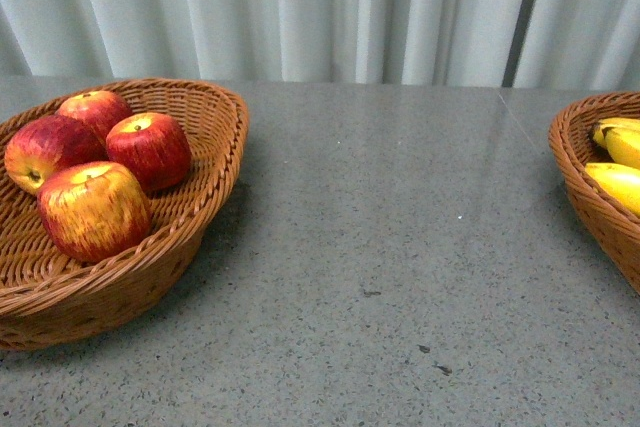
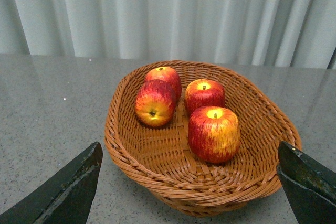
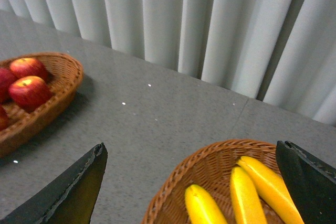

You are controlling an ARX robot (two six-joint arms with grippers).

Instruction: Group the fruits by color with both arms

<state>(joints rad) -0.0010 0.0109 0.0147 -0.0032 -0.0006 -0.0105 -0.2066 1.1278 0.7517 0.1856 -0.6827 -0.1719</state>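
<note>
Wide and empty, the left tool (image 2: 189,182) frames the apple basket (image 2: 121,145) mid-frame; the right tool (image 3: 191,182), also wide, hangs over bananas (image 3: 247,192) lower right. The counter (image 1: 400,247) holds no loose fruit, so sorting looks finished; likely only retreat remains.

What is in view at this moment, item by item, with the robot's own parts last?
Apples: four, red streaked with yellow, all in the left basket.
Bananas: three, yellow, in the right basket.
Left basket: one, brown wicker, at the table's left.
Right basket: one, brown wicker, at the table's right, partly out of the front view.
Table: grey, speckled.
Curtain: pale, pleated, behind the table.
Left gripper: black, open, in front of the apple basket, holding nothing.
Right gripper: black, open, above the banana basket, holding nothing.
</note>
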